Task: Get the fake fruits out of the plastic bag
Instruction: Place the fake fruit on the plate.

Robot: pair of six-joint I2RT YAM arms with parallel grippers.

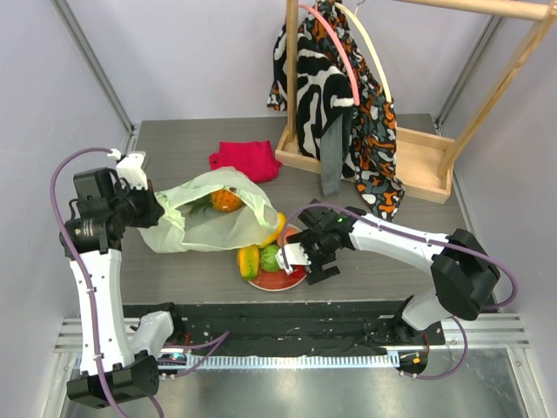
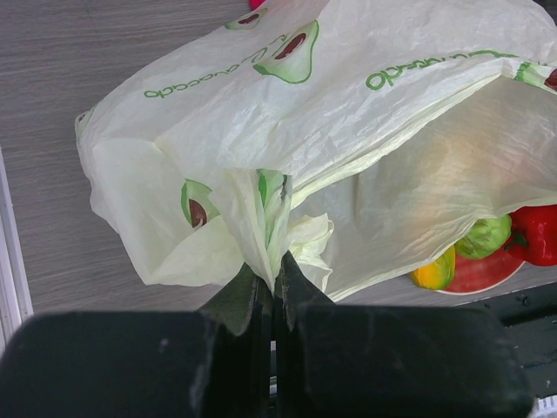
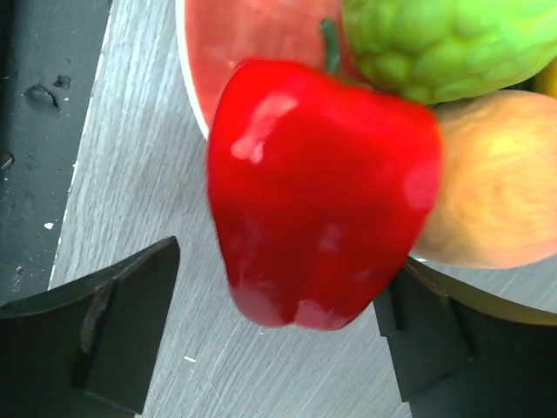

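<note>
Closest in the right wrist view, the two dark fingers [image 3: 113, 331] of the right gripper [image 3: 283, 270] stand wide apart on either side of a glossy red pepper [image 3: 322, 192]. Bare wood shows between the pepper and one finger, so this gripper is open and not clamping it. The pepper looks slightly blurred. It sits across the white rim of a red plate [image 3: 252, 52], against a bumpy green fruit [image 3: 435, 43] and a yellow-orange fruit [image 3: 496, 183].

The plate sits at the middle of the worktop's [image 1: 174, 148] near edge. The plastic bag [image 1: 204, 228] lies just left of it, with its mouth facing the plate. The left gripper [image 2: 274, 287] is closed on a gathered fold at the bag's left end. Inside the bag is an orange fruit with green leaves [image 1: 224, 200]. A yellow fruit [image 1: 278, 225] shows at the mouth, and it is unclear whether it is in or out.

The step looks like letting the pepper go onto the plate. It would go best if the right gripper rose straight up with its fingers spread, because a sideways brush could roll the pepper off the rim toward the near edge. The left pinch should hold so the bag's mouth stays open.

Bare worktop lies to the right of the plate. A red cloth [image 1: 245, 159] lies toward the far edge, and a wooden rack [image 1: 418, 170] fills the far right corner.
</note>
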